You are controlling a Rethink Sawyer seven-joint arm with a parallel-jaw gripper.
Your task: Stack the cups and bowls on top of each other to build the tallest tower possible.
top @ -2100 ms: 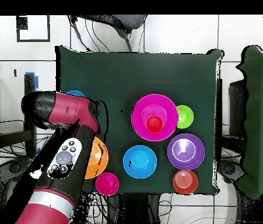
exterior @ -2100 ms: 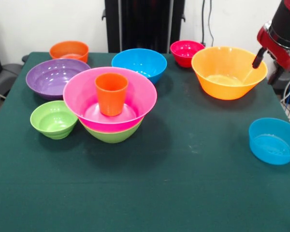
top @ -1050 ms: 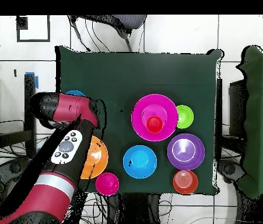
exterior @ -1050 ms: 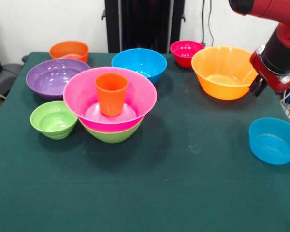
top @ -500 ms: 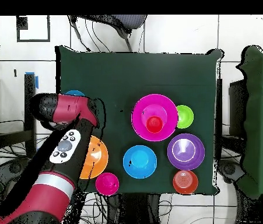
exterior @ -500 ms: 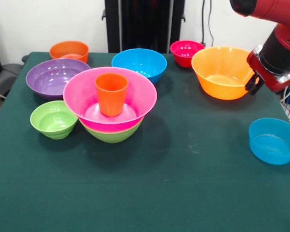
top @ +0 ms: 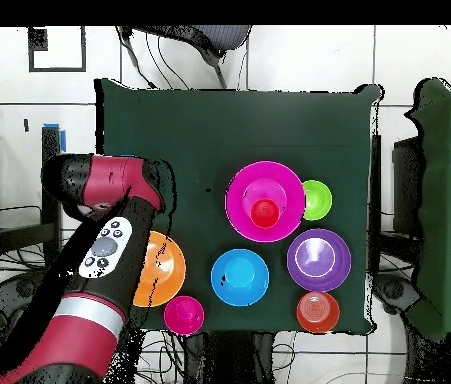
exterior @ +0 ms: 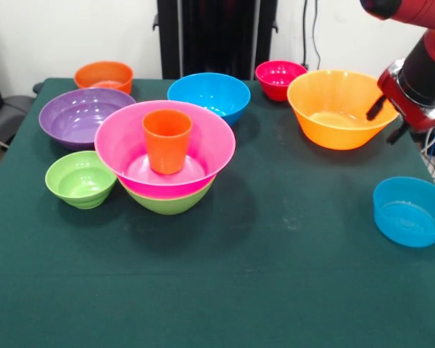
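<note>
Claw [exterior: 386, 121] first: it hangs at the side of the table [exterior: 275, 254], its two dark fingers look apart, and it holds nothing. It is just beside the rim of the big orange bowl [exterior: 341, 109], so I think that bowl is the one it wants, though the small blue bowl [exterior: 409, 210] sits near it too. To grab the big bowl well, one finger should go inside the rim and one outside, then pinch the wall and lift straight up so it does not tip. The tower stands well apart from it: the big pink bowl [exterior: 206, 141] sits in a green bowl [exterior: 170, 203], and the orange cup [exterior: 167, 139] stands upright in the middle of the pink one. A wide bowl set on the cup could wobble, so it should come down slowly and centred. Around the tower wait the purple bowl [exterior: 80, 116] and the middle blue bowl [exterior: 210, 94], then the small green bowl [exterior: 80, 177], the small orange bowl [exterior: 104, 75] and the small red bowl [exterior: 279, 76]. The arm should stay high when it passes over them so it bumps none
</note>
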